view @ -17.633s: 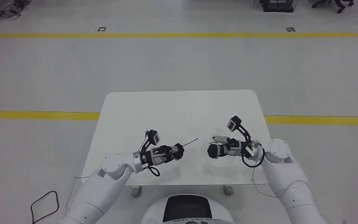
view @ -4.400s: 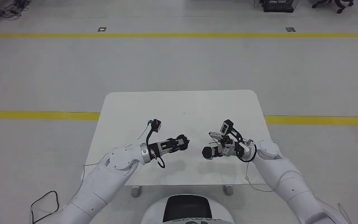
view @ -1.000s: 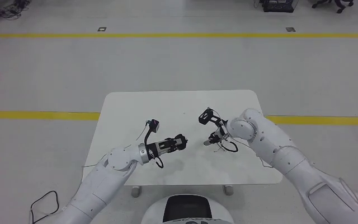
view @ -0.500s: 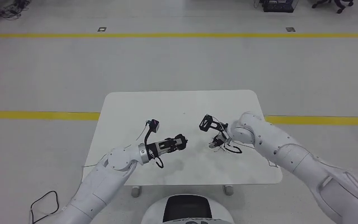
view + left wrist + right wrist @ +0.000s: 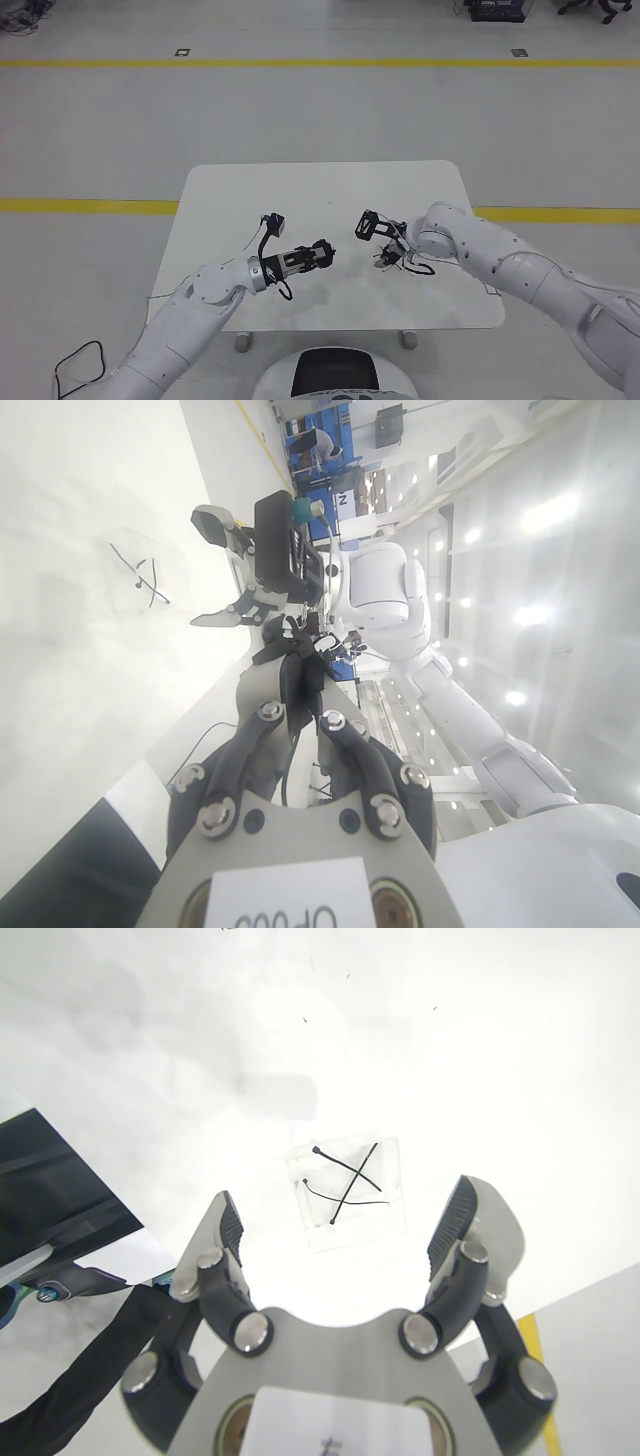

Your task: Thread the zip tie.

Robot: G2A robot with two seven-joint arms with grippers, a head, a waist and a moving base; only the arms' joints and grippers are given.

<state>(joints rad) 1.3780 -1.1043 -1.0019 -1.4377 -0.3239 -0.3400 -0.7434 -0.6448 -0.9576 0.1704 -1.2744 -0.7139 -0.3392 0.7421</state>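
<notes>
Zip ties, three thin black ones, lie crossed over each other inside a small clear box. The box sits on the white counter. Its walls are transparent and hard to trace against the pale surface. One tie's far end fades out at the box wall.

The right tool hangs above the box with its fingers spread wide and nothing between them. Its ribbed pads face each other across the box. From above, the right tool sits a little toward the counter's right edge from the middle, nearer the robot-side edge than the far one. The box under it is too faint there to pick out.

The left tool has its fingers drawn together. A short dark strip sticks out at their tips. It is blurred and partly covered by the fingers, so I cannot tell for sure whether it is a zip tie. In the top view the left tool is near the middle of the counter's width and points toward the right tool, with a clear gap between them.

The left wrist view also shows the right tool, open, just beside the box and its ties.
</notes>
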